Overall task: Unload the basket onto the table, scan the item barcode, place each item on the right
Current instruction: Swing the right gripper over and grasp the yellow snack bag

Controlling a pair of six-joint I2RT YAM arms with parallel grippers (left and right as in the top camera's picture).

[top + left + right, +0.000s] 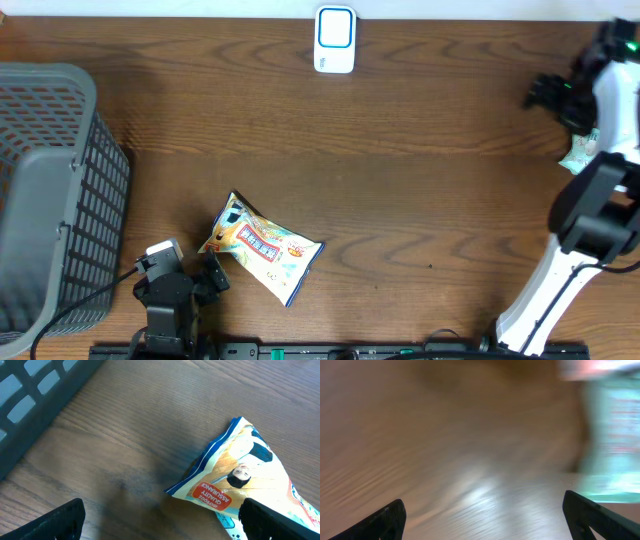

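A yellow and white snack packet [262, 250] with a blue edge lies flat on the wooden table, front left of centre. My left gripper [217, 273] sits just left of the snack packet, open, with the packet's corner [220, 495] reaching toward its right finger [280, 522] and nothing gripped. The white and blue scanner [335, 40] stands at the table's back edge, centre. At the far right my right gripper [537, 95] is open over bare wood. A small teal packet [580, 152] lies beside that arm and shows blurred in the right wrist view [615, 435].
A grey slatted basket [50, 190] fills the left side of the table; its wall [35, 395] is close to the left gripper. The right arm's white base [545, 290] stands at the front right.
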